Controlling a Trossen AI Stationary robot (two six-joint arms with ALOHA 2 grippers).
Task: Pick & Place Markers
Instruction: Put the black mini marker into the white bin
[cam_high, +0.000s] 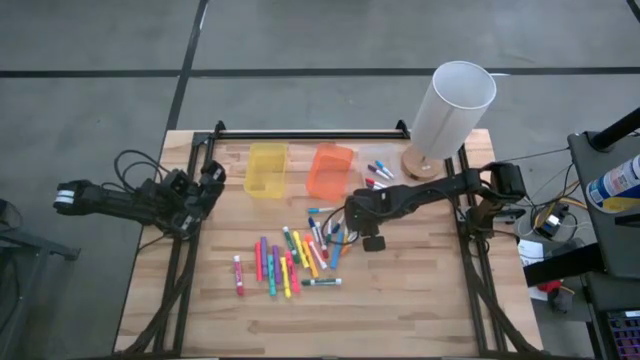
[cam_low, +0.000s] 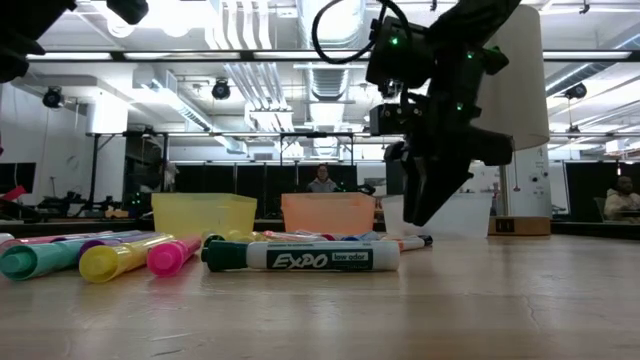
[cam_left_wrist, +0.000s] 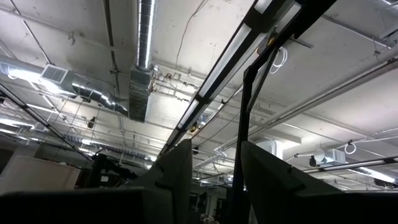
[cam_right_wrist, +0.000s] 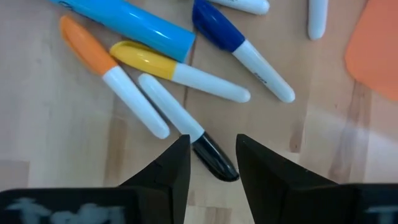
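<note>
Right gripper (cam_right_wrist: 212, 163) over the marker pile mid-table, fingers parted, straddling the black cap end of a white marker (cam_right_wrist: 186, 134) lying flat, its long axis diagonal across the gap. Orange, yellow and blue markers (cam_right_wrist: 245, 53) lie beside it. Left gripper (cam_left_wrist: 216, 180) held high over the table's left side, fingers apart, empty.

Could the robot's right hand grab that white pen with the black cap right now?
Probably yes. The right hand hangs open just above the black-capped marker, its cap between the fingers; nothing covers it, though the yellow-capped marker lies close.
</note>
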